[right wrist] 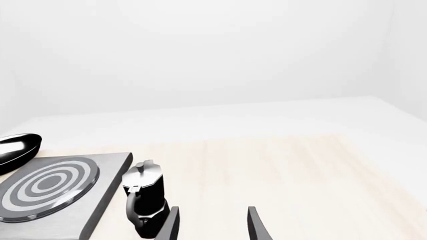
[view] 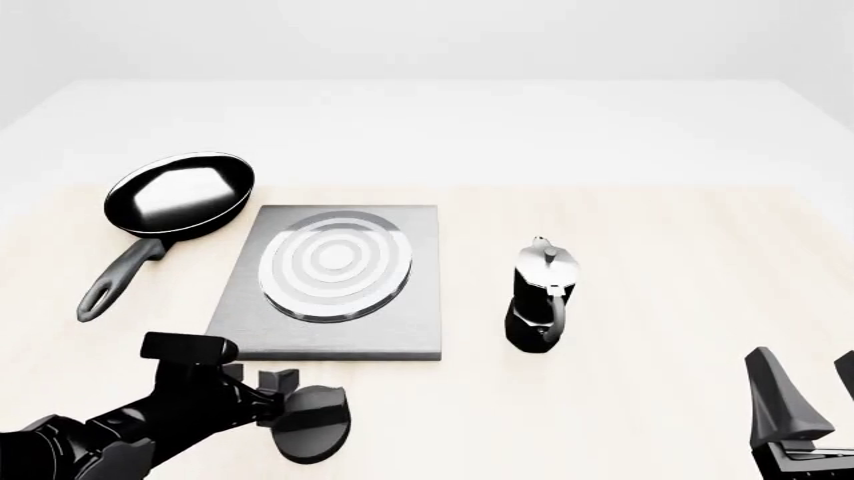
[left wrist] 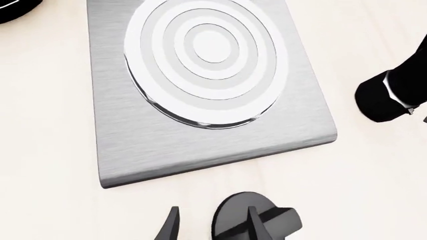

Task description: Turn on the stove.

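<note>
The stove (view: pixel 407 325) is a flat square brushed-grey slab with concentric silver burner rings, lying left of the table's centre; it also shows in the left wrist view (left wrist: pixel 200 135) and the right wrist view (right wrist: pixel 100 200). Its black ridged round knob (view: pixel 318 425) sits on the table just in front of the slab's near edge. My left gripper (view: pixel 275 392) is open and low at the knob. In the left wrist view the knob (left wrist: pixel 283 220) lies off to one side of the left gripper (left wrist: pixel 215 227), with one finger overlapping it. My right gripper (view: pixel 811 388) is open and empty at the near right, and it also shows in the right wrist view (right wrist: pixel 212 225).
A black frying pan (view: pixel 180 193) lies at the stove's far left, handle pointing toward me. A black-and-silver moka pot (view: pixel 541 300) stands upright right of the stove; it also shows in the left wrist view (left wrist: pixel 387 95) and the right wrist view (right wrist: pixel 147 197).
</note>
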### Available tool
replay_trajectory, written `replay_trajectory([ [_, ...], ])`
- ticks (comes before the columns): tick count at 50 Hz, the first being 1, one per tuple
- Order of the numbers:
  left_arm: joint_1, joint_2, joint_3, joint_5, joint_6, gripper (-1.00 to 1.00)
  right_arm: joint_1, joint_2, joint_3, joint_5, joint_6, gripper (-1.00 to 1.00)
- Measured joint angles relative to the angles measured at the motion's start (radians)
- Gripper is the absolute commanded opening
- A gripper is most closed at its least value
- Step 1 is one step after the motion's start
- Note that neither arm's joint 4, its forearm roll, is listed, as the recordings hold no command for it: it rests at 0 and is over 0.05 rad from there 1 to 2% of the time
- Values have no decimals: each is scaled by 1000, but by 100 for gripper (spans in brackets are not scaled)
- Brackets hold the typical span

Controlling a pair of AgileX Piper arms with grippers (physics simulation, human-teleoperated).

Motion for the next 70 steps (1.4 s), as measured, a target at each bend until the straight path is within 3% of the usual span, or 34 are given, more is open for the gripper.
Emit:
replay_trajectory([
  [20, 42, -109, 9, 72, 46, 100, 0, -1, 0, -1, -3, 100],
  [41, 115, -528, 60, 295, 164, 100, 2, -1, 0, 1, -10, 100],
  [51, 161, -834, 62, 483, 241, 100, 4, 0, 0, 3, -14, 100],
  [60, 187, -1111, 26, 662, 246, 100, 6, 4, 0, 4, -15, 100],
  [70, 196, -1258, -3, 746, 218, 100, 6, 5, 0, 5, -14, 100],
])
